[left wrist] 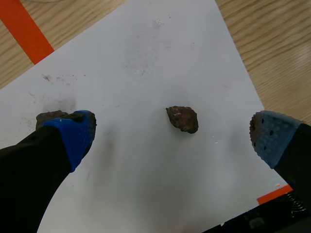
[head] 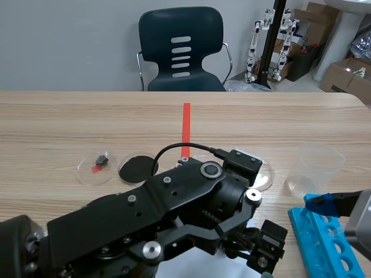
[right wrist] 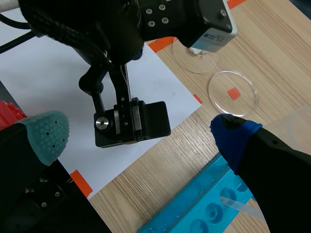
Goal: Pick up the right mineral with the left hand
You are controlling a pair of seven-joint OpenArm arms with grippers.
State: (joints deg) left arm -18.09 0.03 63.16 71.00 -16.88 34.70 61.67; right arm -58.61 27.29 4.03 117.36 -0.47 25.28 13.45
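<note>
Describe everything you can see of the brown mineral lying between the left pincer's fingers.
The mineral is a small, rough, irregular lump, mottled brown with rusty and darker patches, and looks like raw stone. It lies loose on the white sheet, between the open fingers of the left pincer. It touches only the paper; neither of the blue pads reaches it. A second brownish lump sits apart from it, by one pad.

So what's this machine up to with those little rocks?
The left arm's fingers hang open over a white sheet of paper, one on either side of a small brown mineral lying there, not touching it. A second mineral lies beside one finger. The right arm's fingers are open too, by a blue rack.
</note>
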